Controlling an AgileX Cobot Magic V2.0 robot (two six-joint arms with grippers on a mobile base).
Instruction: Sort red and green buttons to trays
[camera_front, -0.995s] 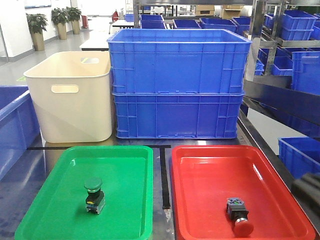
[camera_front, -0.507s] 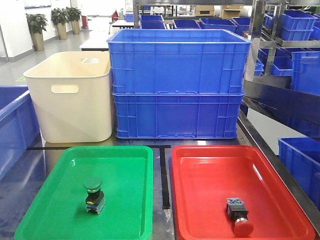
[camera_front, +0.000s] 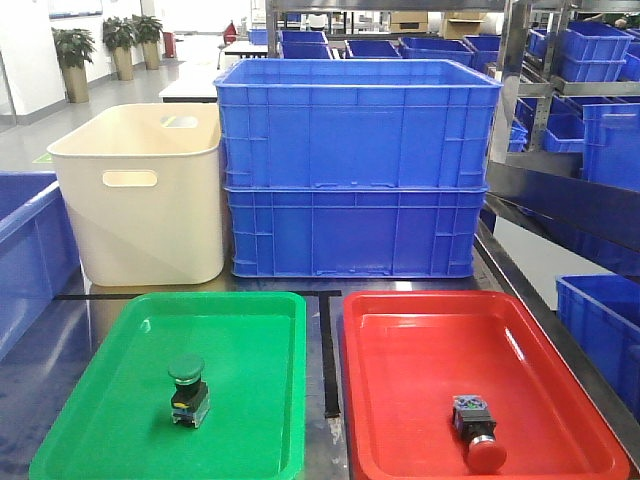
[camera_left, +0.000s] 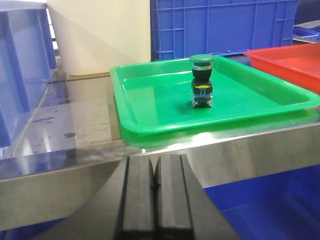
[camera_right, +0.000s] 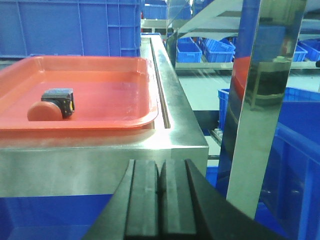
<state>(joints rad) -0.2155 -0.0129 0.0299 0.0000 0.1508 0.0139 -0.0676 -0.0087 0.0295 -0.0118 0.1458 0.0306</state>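
Both grippers (camera_left: 155, 187) (camera_right: 160, 192) closed empty at lower frame; red button (camera_front: 477, 430) on its side, liable to roll if red tray (camera_front: 590, 400) jolted.

Stacked crates (camera_front: 357, 165) at back. Tub (camera_front: 140, 190) just L of crates. In front of crates: L tray (camera_front: 250, 350) w/ button (camera_front: 188, 390) inside; R tray (camera_front: 420, 360) w/ other button (camera_front: 478, 432) inside.
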